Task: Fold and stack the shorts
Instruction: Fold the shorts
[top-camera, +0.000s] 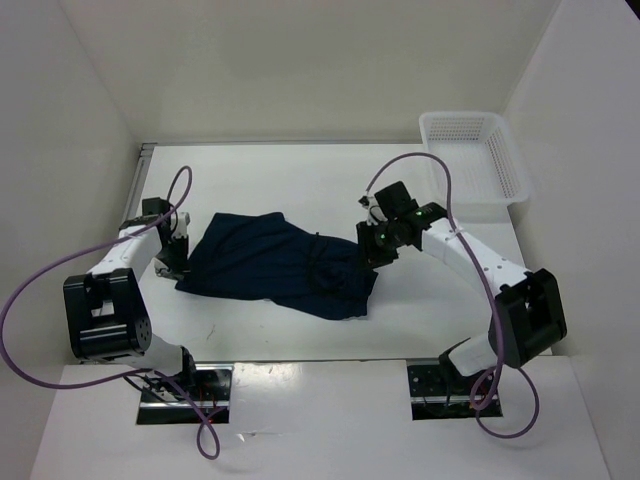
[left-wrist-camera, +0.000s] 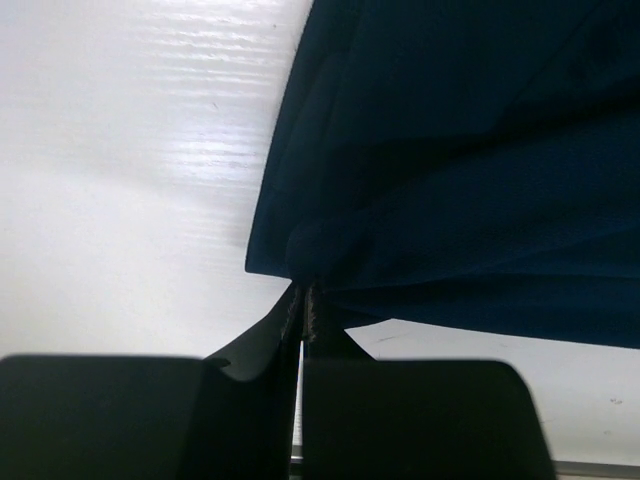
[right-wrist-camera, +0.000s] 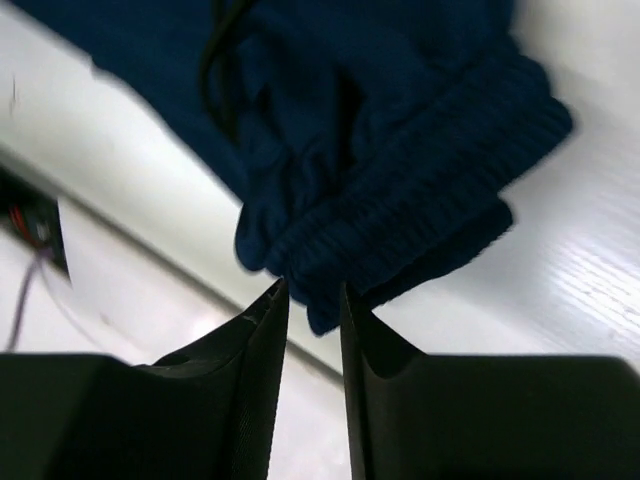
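Note:
The dark navy shorts (top-camera: 280, 262) lie wrinkled across the middle of the white table. My left gripper (top-camera: 178, 262) is at their left edge. In the left wrist view its jaws (left-wrist-camera: 305, 295) are pressed together on a pinch of the shorts' hem (left-wrist-camera: 450, 180). My right gripper (top-camera: 372, 255) is at their right end. In the right wrist view its fingers (right-wrist-camera: 312, 298) stand a narrow gap apart with the ribbed waistband (right-wrist-camera: 420, 200) still beyond the tips. The thin dark drawstring (right-wrist-camera: 215, 60) shows above.
A white mesh basket (top-camera: 475, 155) stands at the back right corner. White walls close in the table on the left, back and right. Purple cables loop from both arms. The table's front edge (top-camera: 300, 362) runs just below the shorts.

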